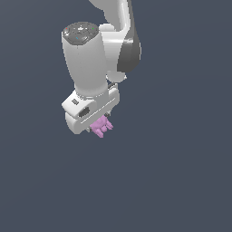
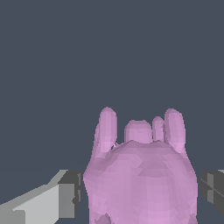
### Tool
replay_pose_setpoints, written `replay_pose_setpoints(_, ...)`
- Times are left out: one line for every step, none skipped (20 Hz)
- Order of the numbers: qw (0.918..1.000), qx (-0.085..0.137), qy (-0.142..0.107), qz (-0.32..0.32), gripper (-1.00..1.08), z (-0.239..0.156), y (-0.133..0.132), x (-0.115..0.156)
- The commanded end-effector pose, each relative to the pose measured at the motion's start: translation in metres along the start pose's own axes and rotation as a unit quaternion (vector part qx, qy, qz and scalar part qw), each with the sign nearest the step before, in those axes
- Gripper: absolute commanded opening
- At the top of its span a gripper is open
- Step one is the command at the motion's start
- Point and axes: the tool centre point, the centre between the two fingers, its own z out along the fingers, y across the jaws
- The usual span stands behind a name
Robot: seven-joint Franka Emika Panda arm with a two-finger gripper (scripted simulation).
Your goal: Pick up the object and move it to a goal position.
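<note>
Right now your gripper [image 1: 100,128] is clamping the pink-lilac object [image 1: 101,127] between its fingers [image 2: 65,197], and the lumpy piece is hanging under the arm [image 1: 86,59], prongs poking outward.

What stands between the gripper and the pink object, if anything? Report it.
Nothing visible does. The pink lumpy object already sits between the fingers of the white gripper; in the wrist view it fills the gap between the two fingertips. Only plain dark background surrounds it, and no goal marker shows.
</note>
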Motion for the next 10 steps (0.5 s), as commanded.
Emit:
replay_pose_setpoints(1.0, 0.001, -0.001, 0.0, -1.0, -0.018, 0.011, 0.0)
replay_pose_setpoints(1.0, 0.001, -0.001, 0.0, -1.0, -0.024, 0.015, 0.0)
replay_pose_setpoints(1.0, 0.001, -0.001, 0.0, -1.0, -0.029, 0.019, 0.0)
replay_pose_setpoints(1.0, 0.001, -0.001, 0.0, -1.0, -0.034, 0.022, 0.0)
replay_pose_setpoints(1.0, 0.001, -0.001, 0.0, -1.0, -0.039, 0.025, 0.001)
replay_pose_setpoints(1.0, 0.001, -0.002, 0.0, -1.0, -0.043, 0.028, 0.001)
replay_pose_setpoints(1.0, 0.001, -0.002, 0.0, -1.0, -0.046, 0.031, 0.001)
replay_pose_setpoints(1.0, 0.001, -0.002, 0.0, -1.0, -0.05, 0.033, 0.001)
replay_pose_setpoints(1.0, 0.001, -0.002, 0.001, -1.0, -0.053, 0.035, 0.001)
replay_pose_setpoints(1.0, 0.001, -0.002, 0.001, -1.0, -0.055, 0.037, 0.001)
